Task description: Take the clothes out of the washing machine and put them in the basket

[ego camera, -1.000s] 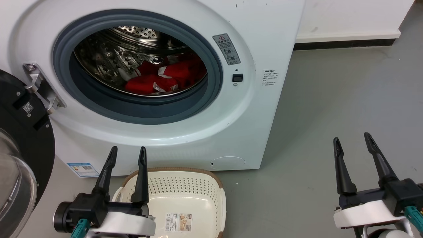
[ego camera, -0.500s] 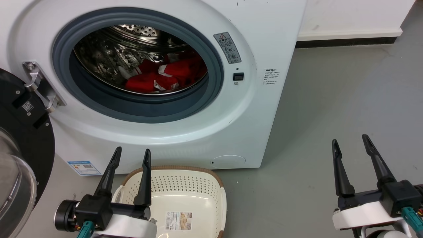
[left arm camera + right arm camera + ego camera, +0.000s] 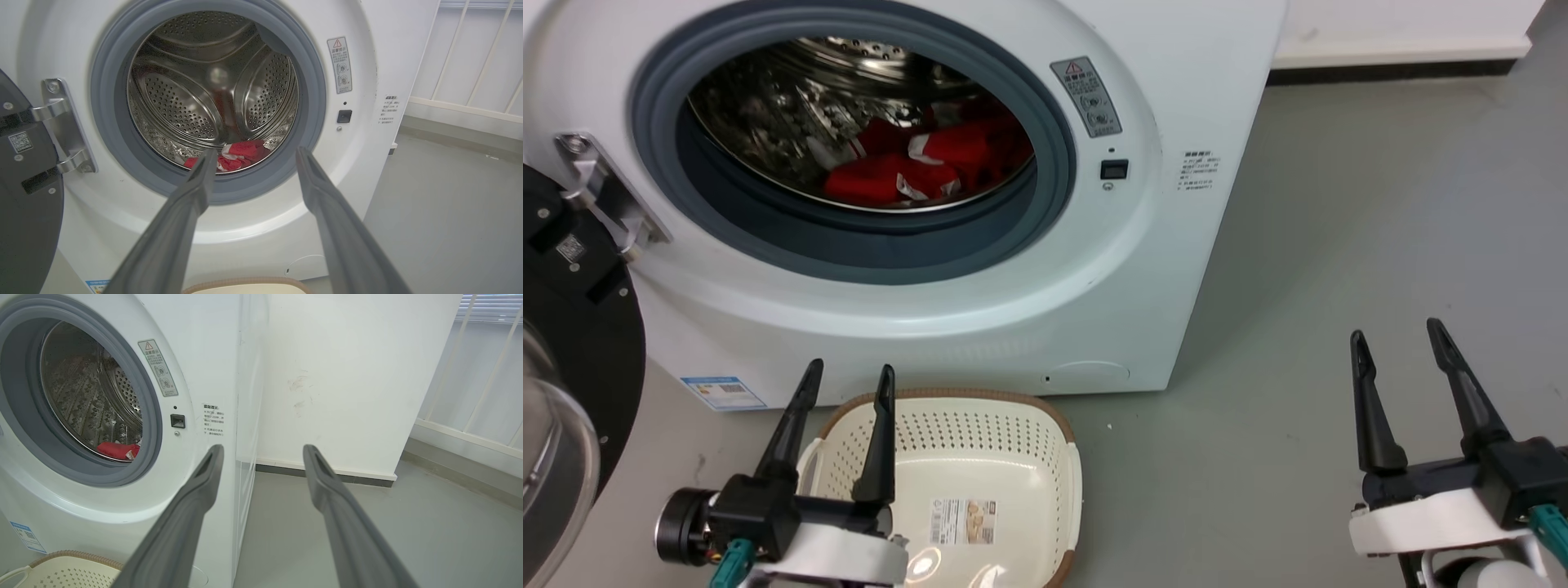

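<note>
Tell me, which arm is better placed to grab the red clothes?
Probably the left. The left gripper, open, points at the clothes in the washing machine; the right gripper, also open, points past its side at the wall.

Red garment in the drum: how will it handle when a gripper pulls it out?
Probably floppy: the clothes lie crumpled in folds on the drum floor, so a pinch likely lifts one fold and the rest trails. Likely light: it is a small heap. It may drag on the grey rubber rim coming out.
</note>
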Controlling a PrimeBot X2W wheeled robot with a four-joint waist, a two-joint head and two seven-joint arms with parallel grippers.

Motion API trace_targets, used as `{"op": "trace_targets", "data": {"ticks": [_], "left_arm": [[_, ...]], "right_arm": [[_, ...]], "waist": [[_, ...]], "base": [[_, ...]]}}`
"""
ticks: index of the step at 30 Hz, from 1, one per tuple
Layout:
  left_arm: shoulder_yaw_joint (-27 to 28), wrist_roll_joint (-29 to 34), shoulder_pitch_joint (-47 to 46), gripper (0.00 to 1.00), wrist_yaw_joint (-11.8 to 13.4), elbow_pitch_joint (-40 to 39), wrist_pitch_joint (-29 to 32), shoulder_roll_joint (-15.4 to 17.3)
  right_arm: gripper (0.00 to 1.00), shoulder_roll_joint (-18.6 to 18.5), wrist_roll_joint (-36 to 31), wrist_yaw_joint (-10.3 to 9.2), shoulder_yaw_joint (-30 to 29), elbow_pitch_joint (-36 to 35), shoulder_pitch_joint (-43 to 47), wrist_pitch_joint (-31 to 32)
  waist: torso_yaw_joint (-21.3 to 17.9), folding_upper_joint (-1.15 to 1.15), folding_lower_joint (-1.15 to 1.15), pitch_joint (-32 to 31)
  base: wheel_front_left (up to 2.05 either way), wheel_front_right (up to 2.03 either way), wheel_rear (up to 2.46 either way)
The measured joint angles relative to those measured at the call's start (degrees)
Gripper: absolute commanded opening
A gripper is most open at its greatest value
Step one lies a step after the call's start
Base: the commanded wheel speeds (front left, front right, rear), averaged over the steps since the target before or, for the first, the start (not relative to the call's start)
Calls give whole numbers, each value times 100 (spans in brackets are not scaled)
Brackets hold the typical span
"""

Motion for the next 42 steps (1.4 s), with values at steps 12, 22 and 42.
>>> {"op": "trace_targets", "data": {"ticks": [12, 22, 42], "left_arm": [[338, 83, -1420, 100, -76, 476, -1, 625], [-641, -749, -4193, 100, -83, 2419, 567, 2359], [-2316, -1929, -8283, 100, -91, 4177, 4753, 3750]], "right_arm": [[100, 1, 94, 1, -94, -327, -489, 0], [100, -4, 466, 0, -129, -471, -829, 0], [100, -4, 1035, 1, 453, -898, -884, 0]], "waist": [[-188, 0, 0, 1151], [-563, 0, 1, 2355], [-1524, 0, 0, 3788]], "base": [[0, 0, 0], [0, 0, 0], [0, 0, 0]]}}
